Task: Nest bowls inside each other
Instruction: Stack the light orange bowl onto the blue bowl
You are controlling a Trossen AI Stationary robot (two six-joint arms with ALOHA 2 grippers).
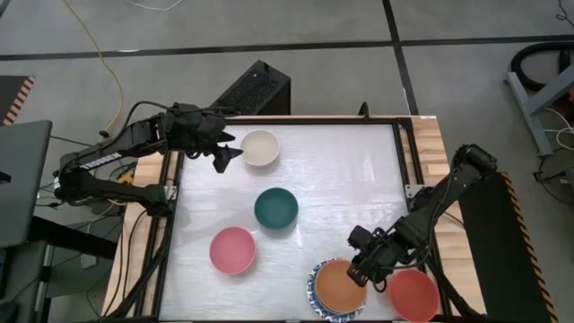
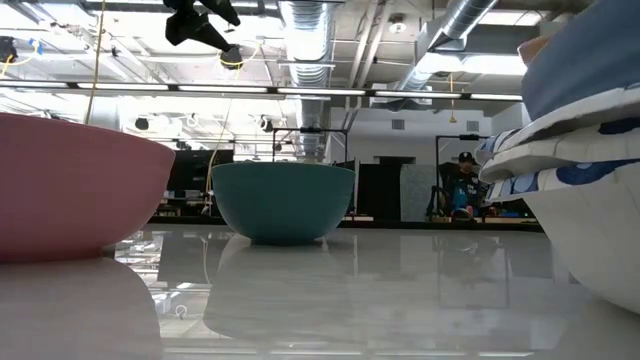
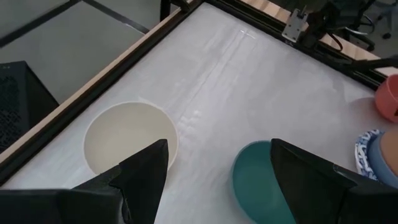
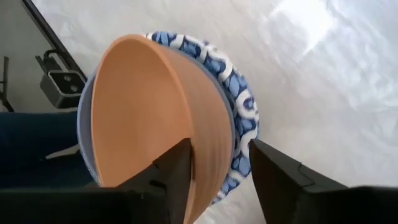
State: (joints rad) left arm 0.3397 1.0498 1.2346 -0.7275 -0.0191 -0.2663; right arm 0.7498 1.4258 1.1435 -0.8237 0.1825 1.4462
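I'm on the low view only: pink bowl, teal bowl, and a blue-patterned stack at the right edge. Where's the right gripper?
Observer: The right gripper is at the stack, its fingers straddling the rim of the orange bowl that sits on top.
Operator: Is it gripping that bowl?
Observer: In the right wrist view the fingers stand apart on either side of the wall, so it looks like letting go; contact is unclear.
Operator: Left arm?
Observer: The left gripper hangs open beside the cream bowl at the far side of the table.
Operator: Any other bowls loose?
Observer: A red bowl sits just right of the stack.
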